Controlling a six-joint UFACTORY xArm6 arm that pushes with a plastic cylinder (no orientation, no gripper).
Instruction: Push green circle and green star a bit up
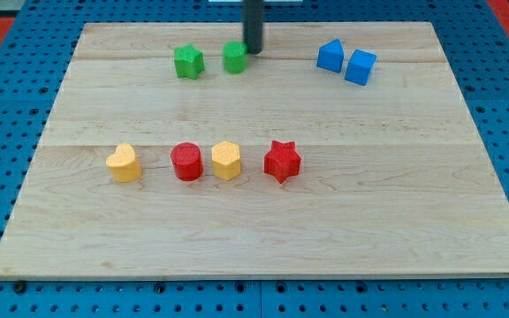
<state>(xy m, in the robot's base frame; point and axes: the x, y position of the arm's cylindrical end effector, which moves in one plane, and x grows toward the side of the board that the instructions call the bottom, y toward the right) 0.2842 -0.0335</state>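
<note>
The green circle point(234, 57) sits near the board's top edge, a little left of centre. The green star point(188, 62) lies just to its left, a small gap apart. My tip point(253, 50) stands at the green circle's upper right side, touching it or nearly so. The dark rod rises from there out of the view's top.
Two blue blocks point(330, 56) point(360, 67) sit side by side at the top right. A row across the middle holds a yellow heart point(124, 163), a red circle point(186, 162), a yellow hexagon point(225, 161) and a red star point(282, 161). The wooden board point(263, 238) lies on a blue pegboard.
</note>
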